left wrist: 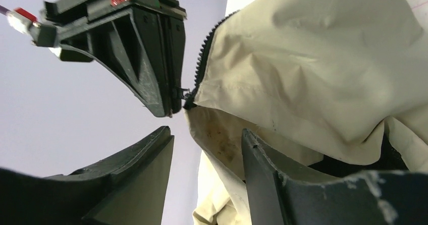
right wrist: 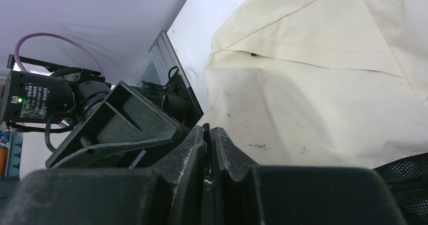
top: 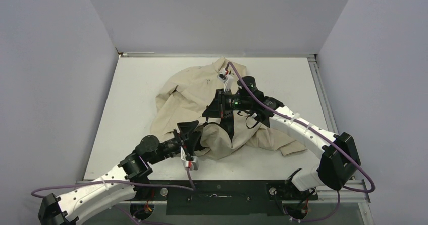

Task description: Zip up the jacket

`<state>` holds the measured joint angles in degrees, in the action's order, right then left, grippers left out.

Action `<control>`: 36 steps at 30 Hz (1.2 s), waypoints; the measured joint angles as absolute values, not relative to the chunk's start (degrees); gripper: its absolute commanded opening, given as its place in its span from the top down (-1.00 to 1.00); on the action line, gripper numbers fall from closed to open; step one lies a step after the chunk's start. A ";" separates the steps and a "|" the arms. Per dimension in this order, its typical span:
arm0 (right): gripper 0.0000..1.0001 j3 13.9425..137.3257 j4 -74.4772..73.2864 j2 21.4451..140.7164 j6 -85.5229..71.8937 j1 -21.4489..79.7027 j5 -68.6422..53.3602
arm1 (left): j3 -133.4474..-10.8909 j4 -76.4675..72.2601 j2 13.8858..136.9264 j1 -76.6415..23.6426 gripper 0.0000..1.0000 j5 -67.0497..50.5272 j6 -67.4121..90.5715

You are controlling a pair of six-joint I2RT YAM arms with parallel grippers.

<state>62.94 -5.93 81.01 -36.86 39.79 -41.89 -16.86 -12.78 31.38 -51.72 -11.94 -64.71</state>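
Only left wrist shows right gripper (left wrist: 172, 107) pinching jacket zipper (left wrist: 205, 53), left gripper (left wrist: 206, 134) parted

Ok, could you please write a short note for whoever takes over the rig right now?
Left claw: open, beside the jacket, holding nothing.
Right claw: shut on the zipper, at one end of its teeth.
The jacket lies crumpled on the table, front open, black lining showing.
Done: zipper end gripped; teeth above it unjoined.
To do: probably steady the fabric, then zip up.
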 measured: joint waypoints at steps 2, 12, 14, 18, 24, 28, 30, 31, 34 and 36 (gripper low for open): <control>0.89 62.89 -5.69 80.99 -37.01 39.79 -42.19 | -16.88 -13.06 32.51 -51.72 0.13 -10.81 -64.71; 0.89 62.74 -4.47 80.99 -38.28 40.27 -43.90 | -16.88 -17.52 36.18 -51.75 0.19 -9.23 -65.17; 0.89 62.57 -4.21 80.99 -38.44 40.45 -43.97 | -16.88 -18.68 37.23 -51.77 0.29 -9.26 -65.12; 0.89 62.11 -3.79 80.99 -38.61 40.60 -43.99 | -16.88 -19.88 37.95 -51.77 0.76 -9.45 -64.93; 0.89 61.82 -3.51 80.97 -38.65 40.60 -44.31 | -16.88 -19.99 36.45 -51.77 1.00 -10.11 -64.95; 0.89 61.04 -3.16 80.38 -39.29 40.56 -44.64 | -16.88 -19.05 34.00 -51.77 1.00 -11.27 -64.88; 0.89 60.49 -2.85 79.85 -39.72 40.53 -45.01 | -16.86 -18.35 32.60 -51.77 1.00 -12.21 -64.88; 0.89 60.20 -2.59 79.61 -39.88 40.53 -45.30 | -16.86 -17.89 31.88 -51.77 1.00 -12.67 -64.88; 0.89 59.59 -2.17 79.07 -40.49 40.49 -46.41 | -16.86 -15.81 29.85 -51.79 1.00 -14.22 -64.95; 0.89 59.42 -2.17 79.00 -40.97 40.47 -47.09 | -16.86 -14.55 28.64 -51.77 1.00 -15.03 -64.97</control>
<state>59.42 -2.17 79.00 -40.97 40.47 -47.09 -16.86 -14.55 28.64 -51.77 -15.03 -64.97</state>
